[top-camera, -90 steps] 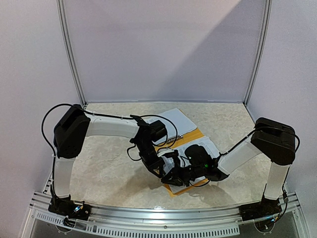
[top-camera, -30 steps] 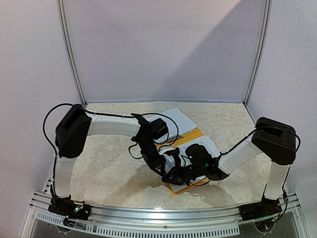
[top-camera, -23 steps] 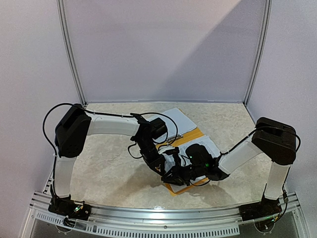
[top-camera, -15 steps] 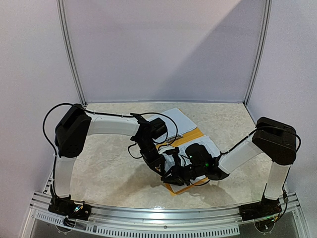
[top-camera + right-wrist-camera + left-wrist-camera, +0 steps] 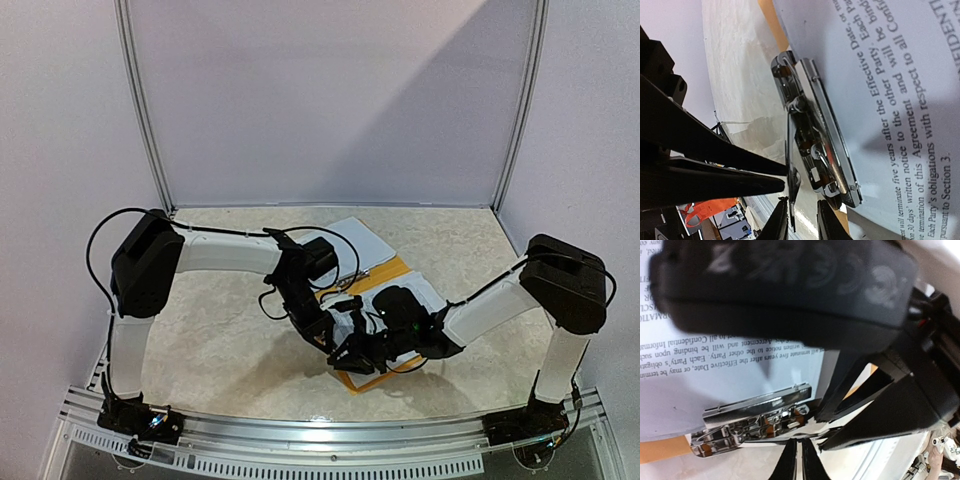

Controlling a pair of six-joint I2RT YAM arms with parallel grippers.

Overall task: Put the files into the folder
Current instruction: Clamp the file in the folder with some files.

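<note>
The orange folder [image 5: 383, 272] lies open mid-table, with the printed files [image 5: 425, 293] resting on it. Both grippers meet at its near edge. In the left wrist view the metal clip [image 5: 757, 407] sits over the bottom of the files [image 5: 690, 355]. My left gripper [image 5: 800, 444] is shut, its tips against the clip's raised thin lever [image 5: 830, 432]. In the right wrist view my right gripper [image 5: 802, 202] stands open around the lever's [image 5: 789, 150] end, beside the clip [image 5: 815, 125] and the files [image 5: 900, 100]. The left fingers [image 5: 715, 170] reach in from the left.
The folder's pale cover [image 5: 355, 238] lies flipped open toward the back. The marbled table [image 5: 220, 320] is walled by lilac panels at the back and sides. A slotted aluminium rail [image 5: 320, 440] runs along the near edge.
My right gripper's fingers have parted from a near-shut stand. Its arm has shifted slightly to the right. The left arm and the papers have stayed put.
</note>
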